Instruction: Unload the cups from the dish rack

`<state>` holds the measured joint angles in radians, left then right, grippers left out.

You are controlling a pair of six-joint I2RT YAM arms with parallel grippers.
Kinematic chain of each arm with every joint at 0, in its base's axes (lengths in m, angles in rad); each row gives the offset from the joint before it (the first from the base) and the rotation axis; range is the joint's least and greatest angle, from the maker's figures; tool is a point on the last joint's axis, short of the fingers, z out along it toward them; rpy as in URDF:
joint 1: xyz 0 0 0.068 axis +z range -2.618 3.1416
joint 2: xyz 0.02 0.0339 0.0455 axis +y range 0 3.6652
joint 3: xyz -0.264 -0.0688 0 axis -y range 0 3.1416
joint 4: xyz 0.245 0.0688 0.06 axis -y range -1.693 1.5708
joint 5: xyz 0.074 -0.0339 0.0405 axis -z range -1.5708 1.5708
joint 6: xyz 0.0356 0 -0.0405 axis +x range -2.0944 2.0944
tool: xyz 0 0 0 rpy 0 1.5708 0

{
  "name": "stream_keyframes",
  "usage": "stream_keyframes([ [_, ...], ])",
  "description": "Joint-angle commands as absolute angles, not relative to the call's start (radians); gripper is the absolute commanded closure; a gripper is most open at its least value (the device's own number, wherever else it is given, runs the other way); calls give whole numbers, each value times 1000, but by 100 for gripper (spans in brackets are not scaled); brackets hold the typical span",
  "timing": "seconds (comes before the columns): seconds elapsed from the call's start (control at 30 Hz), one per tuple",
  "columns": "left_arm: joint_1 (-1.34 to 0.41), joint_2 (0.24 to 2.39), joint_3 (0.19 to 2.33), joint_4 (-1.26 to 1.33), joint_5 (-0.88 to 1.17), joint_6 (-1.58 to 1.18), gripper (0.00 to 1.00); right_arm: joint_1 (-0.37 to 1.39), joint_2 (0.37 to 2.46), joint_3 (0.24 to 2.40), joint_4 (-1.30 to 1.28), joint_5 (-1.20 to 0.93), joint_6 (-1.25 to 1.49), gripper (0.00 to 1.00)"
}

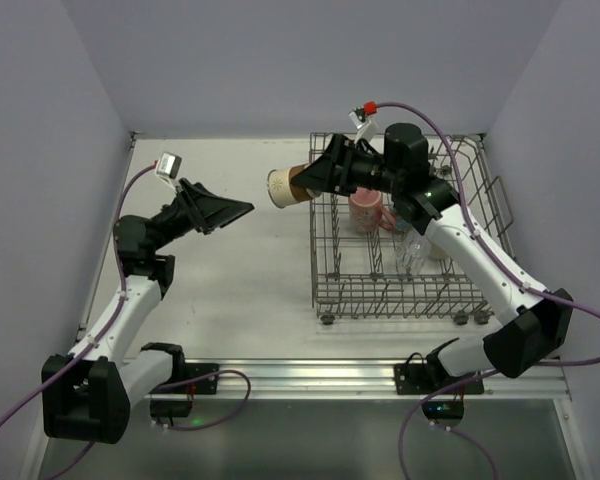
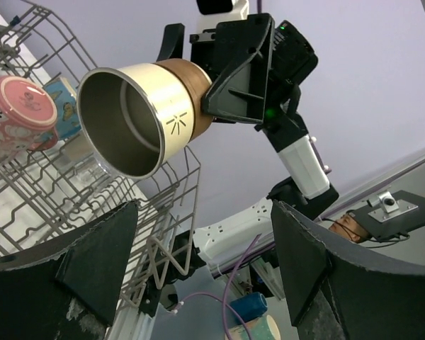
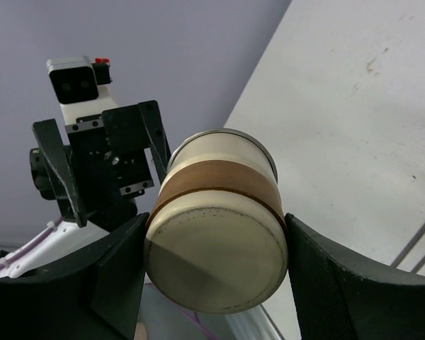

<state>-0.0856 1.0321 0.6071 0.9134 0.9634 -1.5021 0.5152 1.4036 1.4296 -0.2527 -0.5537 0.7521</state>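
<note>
Now clamped on the tan cup [image 1: 285, 186] by the right gripper [image 1: 315, 178], sideways in the air, just left of the dish rack [image 1: 410, 295]. Wide apart and empty at the left gripper [image 1: 237, 209], facing the cup's mouth, not touching. From the left wrist only: its grey inside, a blue mug [image 2: 62, 106] in the rack. From the right wrist only: its flat bottom.
</note>
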Motion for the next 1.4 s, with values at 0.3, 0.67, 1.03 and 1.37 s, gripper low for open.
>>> stream_keyframes([
  [0.3,-97,1066,607,1003,940,-1540,21,566,1465,1391,50,-707,919,100],
  [0.67,-115,1086,627,1063,919,-1565,25,604,1531,1368,178,-749,985,100],
  [1.03,-123,1140,656,1074,934,-1568,85,620,1592,1394,252,-795,1045,98],
  [1.37,0,1210,899,565,948,-1248,100,566,1568,1581,-239,-493,815,1],
])
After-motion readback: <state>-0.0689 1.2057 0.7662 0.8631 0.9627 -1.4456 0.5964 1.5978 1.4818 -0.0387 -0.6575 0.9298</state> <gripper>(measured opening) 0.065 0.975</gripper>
